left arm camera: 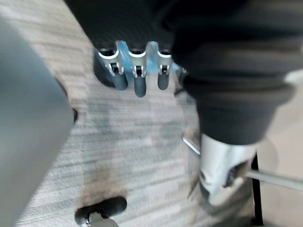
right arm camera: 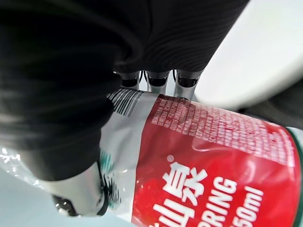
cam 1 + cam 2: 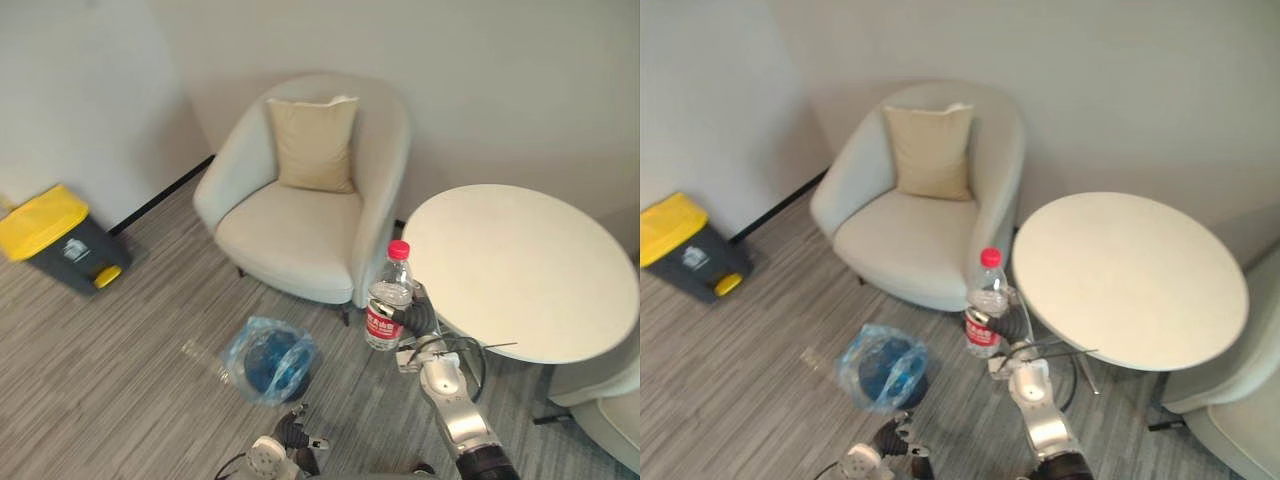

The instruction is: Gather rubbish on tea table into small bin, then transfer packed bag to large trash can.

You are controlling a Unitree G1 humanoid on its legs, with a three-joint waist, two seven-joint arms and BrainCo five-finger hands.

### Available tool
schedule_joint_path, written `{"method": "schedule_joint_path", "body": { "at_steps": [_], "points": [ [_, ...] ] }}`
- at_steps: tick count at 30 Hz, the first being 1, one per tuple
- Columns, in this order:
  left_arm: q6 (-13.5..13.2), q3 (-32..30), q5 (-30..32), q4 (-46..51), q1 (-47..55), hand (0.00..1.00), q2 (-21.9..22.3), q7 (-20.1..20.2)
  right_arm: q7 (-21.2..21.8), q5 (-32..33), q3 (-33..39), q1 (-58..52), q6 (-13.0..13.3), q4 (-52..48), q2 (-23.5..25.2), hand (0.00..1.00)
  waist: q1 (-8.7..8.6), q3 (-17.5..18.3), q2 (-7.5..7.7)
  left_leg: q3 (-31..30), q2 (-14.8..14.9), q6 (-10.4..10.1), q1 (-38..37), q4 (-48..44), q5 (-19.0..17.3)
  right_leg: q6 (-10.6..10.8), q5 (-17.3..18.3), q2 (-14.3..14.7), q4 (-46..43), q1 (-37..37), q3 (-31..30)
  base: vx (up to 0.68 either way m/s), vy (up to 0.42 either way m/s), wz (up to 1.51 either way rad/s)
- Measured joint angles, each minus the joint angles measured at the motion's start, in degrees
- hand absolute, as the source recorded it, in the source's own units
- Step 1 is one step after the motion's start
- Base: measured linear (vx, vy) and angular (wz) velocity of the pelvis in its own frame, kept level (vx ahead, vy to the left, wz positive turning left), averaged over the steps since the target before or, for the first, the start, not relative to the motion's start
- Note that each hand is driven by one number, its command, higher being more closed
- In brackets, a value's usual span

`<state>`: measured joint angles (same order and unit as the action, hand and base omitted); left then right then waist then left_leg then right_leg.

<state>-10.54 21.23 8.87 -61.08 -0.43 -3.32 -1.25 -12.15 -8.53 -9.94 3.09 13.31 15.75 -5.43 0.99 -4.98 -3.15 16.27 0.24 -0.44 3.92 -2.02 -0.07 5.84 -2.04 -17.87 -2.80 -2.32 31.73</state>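
Bottle (image 3: 389, 300), red-capped and upright, sits inside your right hand's (image 3: 421, 320) curled fingers just off the tea table (image 3: 520, 270), short of the small bin (image 3: 268, 360) beside your slack, empty left hand (image 3: 292, 432), so loosening early would likely drop it onto the carpet (image 3: 120, 350).

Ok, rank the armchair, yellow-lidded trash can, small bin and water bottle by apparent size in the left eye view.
Armchair
yellow-lidded trash can
small bin
water bottle
Last place is unsure: the right robot hand holds it nearer the camera.
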Motion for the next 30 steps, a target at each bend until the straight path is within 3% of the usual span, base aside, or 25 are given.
{"method": "schedule_joint_path", "body": {
  "at_steps": [3, 4, 5, 6, 7, 8, 9, 11, 14, 15, 16, 17, 18, 20, 25, 29, 30],
  "points": [
    [-0.2, -0.1, 0.0, -0.2, -0.1, 0.00, -0.3, 0.0, 0.1, -0.4, -0.3, 0.6, -0.6, 2.2, 0.9, 1.00, 0.52, -0.6, 0.79, -2.9, -2.5, 0.9, -0.8, 1.3, -0.2, 1.1, 1.6, -2.8, -3.6, -1.0, 2.4, 0.05, 0.121, 0.65],
    [-0.3, -0.1, 0.0, -0.1, -0.2, 0.00, -0.4, -0.1, 0.3, -0.4, -1.0, 0.3, -0.9, 2.3, 0.7, 1.00, 0.38, -1.2, 1.35, -4.8, -3.4, 1.2, -2.0, 1.3, -0.5, -1.3, 4.0, -4.6, -8.5, -1.2, 1.1, 0.05, 0.068, 1.06],
    [-0.3, -0.1, 0.0, -0.4, -0.2, 0.00, -0.6, -0.3, 0.6, -0.4, -1.3, -0.6, -1.0, 2.3, 0.4, 1.00, -0.57, -1.8, 1.88, -8.4, -3.9, 1.9, -3.2, 0.8, -0.9, -6.8, 4.5, -5.2, -18.0, 1.5, -8.0, 0.05, 0.068, 0.97],
    [-0.3, -0.1, 0.0, -0.4, -0.2, 0.00, -0.6, -0.4, 0.6, -0.4, -1.3, -0.6, -1.0, 2.3, 0.4, 1.00, -0.59, -1.8, 1.87, -8.6, -3.9, 2.0, -3.3, 0.8, -0.9, -7.2, 4.3, -5.2, -18.7, 1.8, -8.8, 0.09, 0.058, 1.04],
    [-0.3, -0.2, 0.0, -0.2, -0.2, 0.00, -1.0, -1.0, 0.9, -0.4, -1.6, -0.7, -1.0, 2.3, 0.3, 1.00, -0.90, -1.9, 1.51, -11.0, -3.1, 2.2, -3.5, 0.8, -1.1, -5.1, 7.7, -2.1, -22.6, 4.8, -17.6, 0.12, -0.035, 0.78],
    [-0.1, -0.8, 0.0, -0.5, -1.1, 0.00, -1.8, -1.1, 1.1, -0.4, -2.3, -0.7, -0.9, 2.3, 1.0, 1.00, -0.95, -2.5, 1.95, -13.4, -2.1, 2.3, -3.4, 0.8, -1.0, -3.5, 11.5, 3.3, -23.2, 6.8, -23.5, 0.14, -0.057, 0.88],
    [-0.1, -1.1, 0.0, -0.7, -1.2, 0.00, -2.0, -1.1, 1.2, -0.4, -2.5, -0.7, -0.9, 2.3, 1.1, 1.00, -0.96, -2.6, 2.11, -14.3, -1.9, 2.3, -3.2, 0.8, -0.9, -3.3, 12.3, 4.7, -23.0, 7.2, -24.7, 0.09, -0.092, 0.86],
    [0.0, -1.8, -0.1, -1.7, -2.2, 0.00, -2.1, -1.1, 1.9, -0.4, -2.4, -1.1, -0.9, 2.4, 0.7, 1.00, -1.27, -3.4, 2.47, -19.0, -1.7, 1.9, -3.9, 0.7, -1.2, -2.1, 14.0, 10.8, -21.2, 9.9, -27.8, 0.13, -0.107, 0.92],
    [0.0, -2.0, -0.1, -2.7, -2.1, 0.00, -2.0, -1.0, 2.1, -0.3, -1.7, -1.6, -0.9, 2.6, 0.5, 1.00, -2.07, -3.7, 2.30, -23.8, -2.1, 0.7, -3.8, -0.9, -2.0, -1.8, 12.6, 13.5, -16.4, 11.7, -31.6, 0.14, -0.136, 0.99],
    [-0.1, -2.1, -0.2, -2.6, -2.2, 0.00, -2.3, -1.0, 2.1, -0.3, -1.4, -1.8, -0.9, 2.6, 0.5, 1.00, -2.10, -3.6, 3.40, -25.5, -3.0, 0.0, -3.8, -1.6, -2.3, -1.9, 10.0, 12.9, -12.9, 11.0, -33.0, 0.20, -0.265, 1.42],
    [-0.1, -3.1, -0.6, -3.2, -2.8, 0.00, -2.4, -1.2, 2.2, -0.3, -1.2, -2.1, -0.9, 2.6, 0.5, 1.00, -2.17, -4.4, 4.43, -27.7, -4.4, -1.1, -3.5, -3.3, -4.0, -1.8, 7.0, 11.2, -11.6, 10.2, -32.1, 0.17, -0.260, 1.10],
    [-0.1, -4.0, -0.7, -3.4, -2.6, 0.00, -1.7, -1.2, 2.3, -0.3, -0.8, -2.7, -1.0, 2.4, 0.0, 1.00, -2.05, -4.0, 3.72, -27.7, -3.7, -1.4, -2.9, -3.8, -4.2, -1.7, 7.3, 11.4, -11.4, 10.2, -30.7, 0.22, -0.284, 0.97],
    [-0.3, -5.3, -1.4, -3.4, -2.0, 0.00, -0.4, -1.3, 2.4, -0.3, 0.0, -3.1, -1.0, 1.7, -0.5, 1.00, -1.47, -3.4, 2.00, -27.8, -2.2, -2.2, -1.9, -4.1, -4.7, -2.3, 7.4, 12.6, -10.0, 10.2, -29.6, 0.19, -0.202, 0.42],
    [-0.2, -6.7, -1.4, -3.2, -1.7, 0.00, -0.2, -1.3, 2.6, -0.3, 0.3, -3.1, -1.0, 0.7, -0.4, 1.00, -1.03, -3.1, 0.74, -27.8, -0.3, -2.9, -2.0, -3.2, -5.1, -3.4, 6.6, 14.3, -7.6, 9.0, -28.5, 0.21, -0.169, 0.10],
    [0.1, -6.6, -1.2, -3.7, -1.6, 0.00, -0.3, -1.2, 2.4, -0.3, 1.3, -4.7, -1.0, -1.3, -0.1, 1.00, -2.21, -2.9, 1.70, -27.5, 2.4, -4.1, -1.9, -2.1, -5.8, -3.6, 6.5, 16.3, -3.8, 6.1, -25.4, 0.20, -0.089, 0.25],
    [0.2, -6.0, -1.1, -2.7, -1.5, 0.00, -0.6, -1.3, 2.0, -0.3, 3.0, -6.1, -0.9, -1.2, 0.5, 1.00, -2.45, -2.4, 1.96, -19.8, 2.9, -5.1, -0.7, -2.3, -4.9, -3.6, 6.5, 15.0, -2.9, 3.9, -20.8, 0.10, 0.045, 0.62],
    [0.2, -5.5, -1.1, -2.1, -1.7, 0.00, -0.6, -1.4, 1.9, -0.3, 3.3, -6.3, -0.9, -1.2, 0.5, 1.00, -2.70, -2.3, 1.82, -13.3, 3.9, -4.0, 0.3, -2.5, -4.9, -3.6, 6.5, 14.7, -2.9, 3.8, -19.3, 0.02, 0.058, 0.76]
  ]
}}
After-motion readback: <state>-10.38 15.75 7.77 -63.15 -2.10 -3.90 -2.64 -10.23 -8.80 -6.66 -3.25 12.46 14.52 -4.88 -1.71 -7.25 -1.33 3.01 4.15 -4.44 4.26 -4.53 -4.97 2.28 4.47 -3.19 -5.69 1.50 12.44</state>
